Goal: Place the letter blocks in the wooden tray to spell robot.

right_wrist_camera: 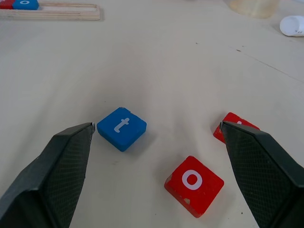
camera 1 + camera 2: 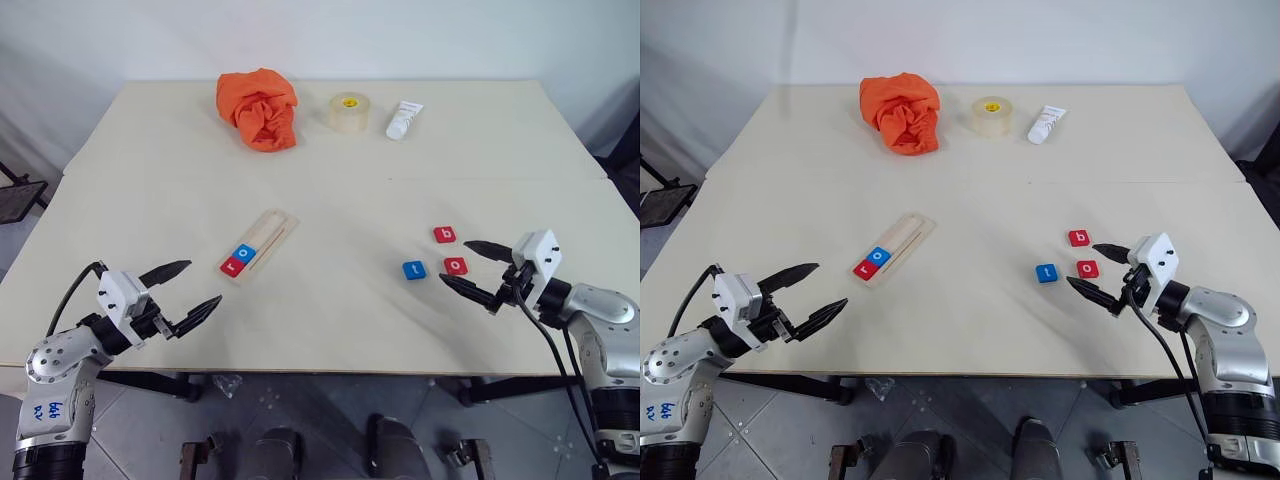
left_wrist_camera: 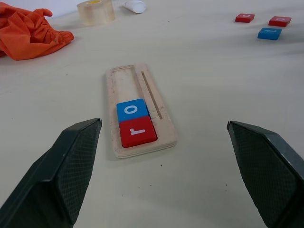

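Right wrist view shows the right gripper spread wide, empty, near the red b block. Rigid, light, probably slick; it likely wants pinching across opposite edges. Left gripper also gapes empty.

Left gripper low at the left, fingers spread wide, right gripper likewise spread, both angled inward

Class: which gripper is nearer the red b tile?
Right. The right gripper hovers open just beside the b tile; the left gripper sits across the table, near the tray.
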You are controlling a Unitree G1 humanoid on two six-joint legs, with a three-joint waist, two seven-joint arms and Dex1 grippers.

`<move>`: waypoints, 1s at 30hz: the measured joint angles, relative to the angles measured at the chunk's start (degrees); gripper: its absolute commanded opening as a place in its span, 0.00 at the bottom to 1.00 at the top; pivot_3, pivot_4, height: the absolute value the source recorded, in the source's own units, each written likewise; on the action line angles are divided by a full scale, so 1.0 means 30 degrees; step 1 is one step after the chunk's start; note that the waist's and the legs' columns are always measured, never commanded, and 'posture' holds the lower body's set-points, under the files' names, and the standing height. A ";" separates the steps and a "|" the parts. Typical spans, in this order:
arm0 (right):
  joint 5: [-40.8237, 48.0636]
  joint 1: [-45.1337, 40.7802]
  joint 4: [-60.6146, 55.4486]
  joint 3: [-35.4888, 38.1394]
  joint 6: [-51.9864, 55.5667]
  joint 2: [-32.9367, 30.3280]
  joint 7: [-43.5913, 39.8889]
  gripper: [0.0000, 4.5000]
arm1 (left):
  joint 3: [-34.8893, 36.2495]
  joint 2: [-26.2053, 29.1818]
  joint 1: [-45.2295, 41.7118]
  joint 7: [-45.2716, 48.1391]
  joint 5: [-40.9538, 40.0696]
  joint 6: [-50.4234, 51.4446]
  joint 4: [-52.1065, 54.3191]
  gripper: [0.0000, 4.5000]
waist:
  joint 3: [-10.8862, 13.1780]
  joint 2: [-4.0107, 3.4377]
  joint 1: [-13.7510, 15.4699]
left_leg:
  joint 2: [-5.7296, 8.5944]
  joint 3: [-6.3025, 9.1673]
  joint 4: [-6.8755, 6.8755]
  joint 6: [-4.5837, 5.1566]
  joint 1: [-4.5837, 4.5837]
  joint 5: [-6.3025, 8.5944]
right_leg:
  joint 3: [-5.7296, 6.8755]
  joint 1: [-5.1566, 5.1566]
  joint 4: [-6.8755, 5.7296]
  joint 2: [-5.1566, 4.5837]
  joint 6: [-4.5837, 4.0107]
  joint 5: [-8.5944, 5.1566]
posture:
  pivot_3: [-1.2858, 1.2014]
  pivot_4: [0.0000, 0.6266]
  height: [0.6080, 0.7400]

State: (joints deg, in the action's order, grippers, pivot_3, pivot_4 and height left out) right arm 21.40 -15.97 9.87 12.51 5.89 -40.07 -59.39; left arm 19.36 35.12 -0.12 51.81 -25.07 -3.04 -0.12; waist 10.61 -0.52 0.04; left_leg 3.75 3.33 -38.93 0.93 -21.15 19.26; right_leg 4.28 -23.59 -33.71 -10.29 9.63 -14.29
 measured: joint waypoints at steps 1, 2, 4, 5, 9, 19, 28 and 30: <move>-0.0003 -0.0060 0.0016 0.0000 0.0000 0.0000 0.0000 0.98 | 0.0005 0.0009 -0.0001 0.0000 0.0000 0.0000 0.0000 1.00 | 0.0000 0.0000 -0.0002 | -0.0001 -0.0001 0.0000 -0.0001 0.0000 0.0000 | -0.0001 0.0000 0.0000 0.0001 0.0000 0.0000 | 0.52 0.24 1.00; -0.0006 -0.0177 0.0077 -0.0001 0.0000 0.0000 0.0000 0.98 | 0.0023 0.0012 -0.0001 -0.0013 -0.0001 0.0015 0.0003 1.00 | 0.0000 0.0000 -0.0008 | -0.0002 -0.0004 0.0000 -0.0001 0.0000 0.0001 | -0.0001 0.0000 0.0002 0.0002 0.0000 0.0000 | 0.52 0.24 1.00; -0.0009 -0.0393 0.0254 -0.0002 -0.0001 0.0000 0.0004 0.98 | 0.0106 0.0014 -0.0003 -0.0334 0.0008 0.0209 0.0032 1.00 | 0.0000 0.0000 -0.0001 | -0.0008 -0.0005 0.0000 -0.0003 0.0002 0.0002 | -0.0002 0.0000 0.0003 0.0007 0.0000 0.0000 | 0.52 0.24 1.00; -0.0011 -0.0397 0.0272 -0.0003 -0.0001 0.0000 0.0003 0.98 | 0.0155 0.0014 -0.0003 -0.0504 0.0008 0.0315 0.0052 1.00 | 0.0000 0.0000 0.0003 | -0.0012 -0.0005 0.0000 -0.0003 0.0002 0.0003 | -0.0002 0.0000 0.0002 0.0009 0.0000 0.0000 | 0.52 0.24 1.00; -0.0075 -0.0646 0.0572 -0.0205 -0.0001 0.0000 -0.0049 0.98 | 0.0434 0.0018 0.0347 -0.0791 -0.0006 0.0667 0.0421 1.00 | 0.0000 0.0000 -0.0034 | -0.0015 -0.0018 -0.0001 0.0005 0.0002 0.0014 | -0.0013 -0.0002 0.0009 0.0011 0.0000 0.0001 | 0.52 0.24 1.00; -0.0345 -0.2303 0.1835 -0.0927 -0.0107 0.0006 -0.0773 0.98 | 0.3533 0.1356 0.4002 -0.2278 -0.0159 0.3627 0.2096 1.00 | 0.0001 0.0000 -0.0043 | -0.0159 -0.0080 -0.0011 -0.0042 0.0014 0.0083 | -0.0071 -0.0013 0.0066 0.0160 -0.0030 0.0005 | 0.52 0.24 1.00; -0.0429 -0.3980 0.3191 -0.1745 -0.0602 0.0334 -0.1313 0.98 | 0.4600 0.1569 0.4016 -0.2000 -0.0444 0.4190 0.1665 1.00 | 0.0001 -0.0002 -0.0040 | -0.0182 -0.0099 -0.0021 -0.0032 0.0012 0.0129 | -0.0090 -0.0024 0.0075 0.0167 -0.0036 0.0007 | 0.52 0.24 1.00; -0.0428 -0.4189 0.3295 -0.1916 -0.0657 0.0513 -0.1444 0.98 | 0.4227 0.1878 0.3797 -0.2157 -0.0442 0.5020 0.2041 1.00 | 0.0002 -0.0002 -0.0036 | -0.0185 -0.0103 -0.0020 -0.0035 0.0005 0.0136 | -0.0094 -0.0031 0.0076 0.0176 -0.0037 0.0007 | 0.52 0.24 1.00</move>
State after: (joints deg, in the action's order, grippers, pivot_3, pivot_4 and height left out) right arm 20.12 -28.54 19.75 6.76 3.91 -38.53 -63.72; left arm 32.04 40.75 11.27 45.34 -26.40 12.02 6.01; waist 10.62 -0.53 -0.07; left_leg 3.20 3.02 -39.00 0.83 -21.13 19.66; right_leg 4.00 -23.68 -33.48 -9.77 9.52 -14.27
